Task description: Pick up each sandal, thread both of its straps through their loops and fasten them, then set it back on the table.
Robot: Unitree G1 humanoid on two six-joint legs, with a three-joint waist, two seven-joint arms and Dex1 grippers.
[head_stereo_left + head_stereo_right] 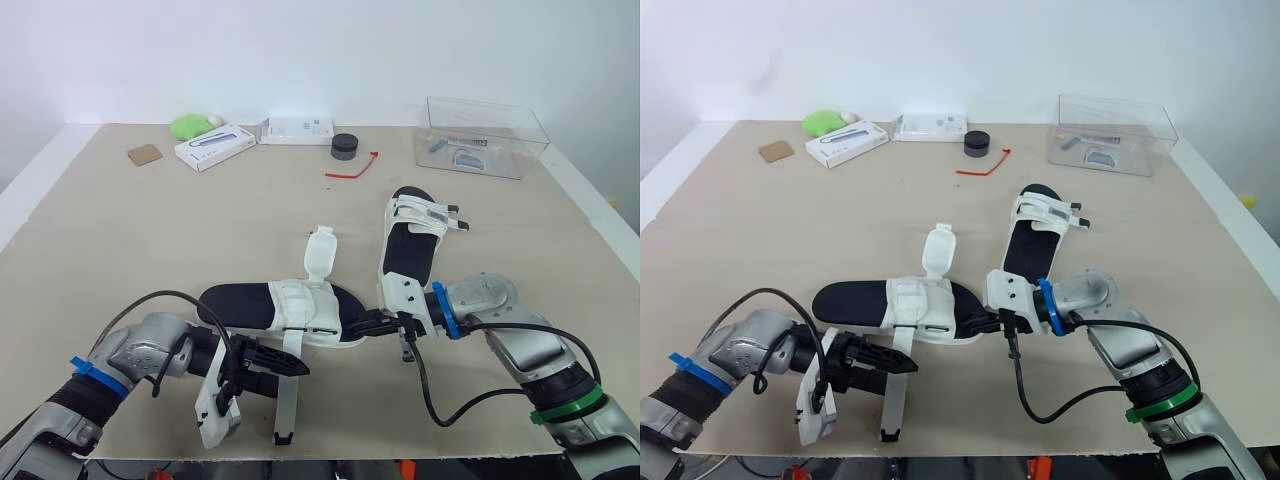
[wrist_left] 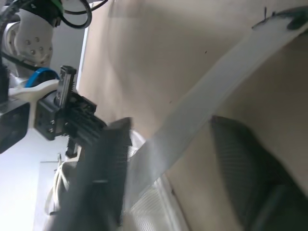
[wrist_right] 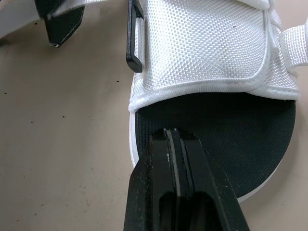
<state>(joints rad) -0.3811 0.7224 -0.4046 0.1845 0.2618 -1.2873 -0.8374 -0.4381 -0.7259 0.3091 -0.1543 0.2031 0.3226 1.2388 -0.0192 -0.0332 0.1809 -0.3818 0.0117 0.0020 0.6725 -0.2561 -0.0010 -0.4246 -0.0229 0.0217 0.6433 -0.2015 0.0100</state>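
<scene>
Nearest is a loose white strap (image 1: 288, 400) that trails from the near sandal (image 1: 300, 310), its tip just short of the front edge of the table (image 1: 150, 230). The left gripper (image 1: 298, 362) is low over the tabletop beside that edge. Its two black fingers (image 2: 103, 183) are apart and the strap runs between them, against one finger. I cannot tell if it is pinched.

That sandal lies sideways near the front, with a black footbed and white straps, and one white flap (image 1: 320, 250) stands up behind it. The right gripper (image 3: 166, 137) is closed narrow, fingers pressed together, with its tip on the black footbed at the open end of the sandal. A black buckle (image 3: 134, 41) sits at the side of the woven white band.

The second sandal (image 1: 410, 245) lies just beyond the right gripper, pointing away, with its straps across the footbed.

Bare tabletop spreads wide on the left and across the middle. The rest sits in a row along the far edge:
- green lump (image 1: 190, 125)
- brown square (image 1: 144, 153)
- white box (image 1: 215, 147) with a picture on it
- flat white pack (image 1: 297, 130)
- black round thing (image 1: 345, 147)
- red tie (image 1: 350, 170)
- clear box (image 1: 485, 135) at the right rear corner

The print on the box and the pack is too small to read.
</scene>
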